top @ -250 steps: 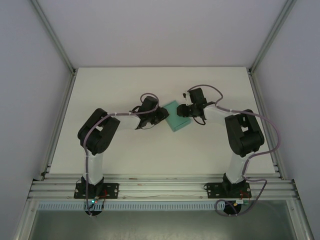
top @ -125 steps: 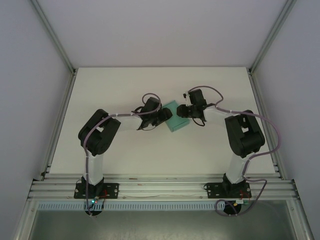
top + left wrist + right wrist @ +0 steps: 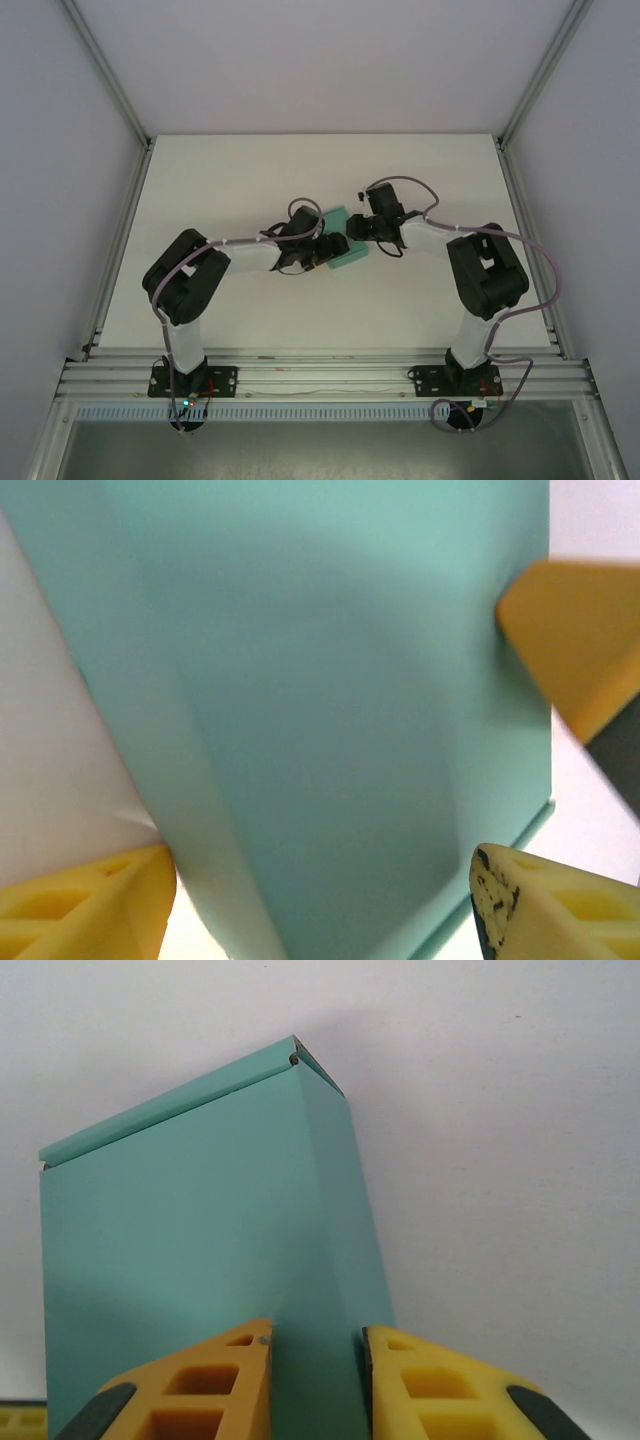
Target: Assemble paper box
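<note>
The paper box [image 3: 340, 254] is a small teal-green rectangular box lying on the white table between both arms. In the left wrist view the paper box [image 3: 330, 700] is very close, and my left gripper [image 3: 322, 865] stands open with a yellow finger at each side of it. My left gripper [image 3: 322, 252] sits at the box's left end in the top view. My right gripper [image 3: 356, 229] is at the box's far right corner. Its fingers [image 3: 200, 1380] are close together over that corner of the box [image 3: 190, 1240], pinching it. One right finger [image 3: 580, 630] lies against the box's right edge.
The white table [image 3: 230, 170] is walled by grey panels with aluminium posts at the left [image 3: 105, 80] and right [image 3: 540, 80]. A metal rail [image 3: 320, 375] with both arm bases runs along the near edge. Purple cables [image 3: 520, 290] loop off the arms.
My left gripper has opened wide and moved back toward me so the box lies between its fingers. The right gripper has narrowed and shifted left. The box has slid slightly left and toward me.
</note>
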